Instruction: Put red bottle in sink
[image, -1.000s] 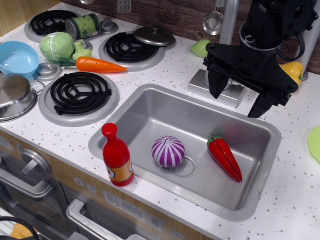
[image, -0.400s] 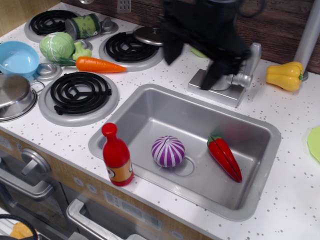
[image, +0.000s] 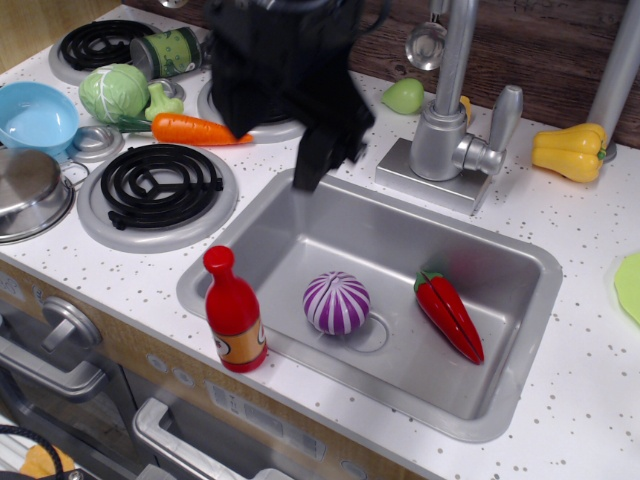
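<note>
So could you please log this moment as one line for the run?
phase: approach | gripper: blurred, empty | red bottle: upright on counter | sink: holds onion, chili

The red bottle stands upright on the white speckled bench, at the lower left of the frame, touching the near-left rim of the sink. Inside the basin lie a purple onion by the drain and a red chili pepper to its right. The black gripper is blurred above the sink's upper-left corner, near a carrot; how its jaws stand is unclear.
</note>
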